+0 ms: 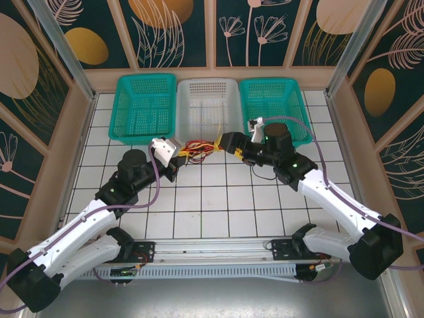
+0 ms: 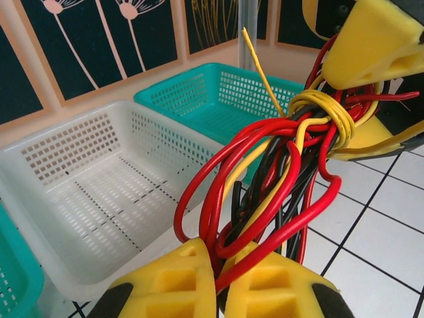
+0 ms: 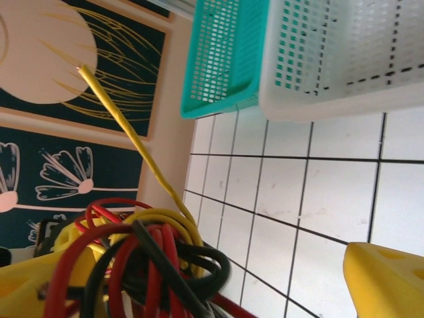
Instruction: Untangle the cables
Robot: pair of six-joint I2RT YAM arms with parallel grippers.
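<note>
While the left claw (image 2: pixel 218 260) is clamped tight on one end of the cables (image 2: pixel 265 179), the bundle of red, black and yellow wires runs from it straight across to the right claw (image 1: pixel 230 143). Its long axis therefore lies left to right in the overhead view, just in front of the white basket (image 1: pixel 207 109) and, it seems, lifted clear of the tiled worktop (image 1: pixel 218 199). At the right-hand end a yellow winding (image 2: pixel 326 114) goes several times round the bundle, with one stiff yellow tail (image 3: pixel 126 126) sticking up out of it. That winding sits right at the right claw. The right claw's jaws stand wide apart, one above the winding and one below in the left wrist's view. In its own camera the cables crowd against one yellow finger (image 3: pixel 30 285) while the other finger (image 3: pixel 391 278) stands well off across bare tile, so it has hold of nothing (it straddles rather than grips). The coming move, as I judge it, turns on this: the knot is nearest the right claw. Closing there and drawing away along the bundle's axis, against the left claw's anchor, should loosen the loops, whereas a pull across the axis risks tightening the coil.
</note>
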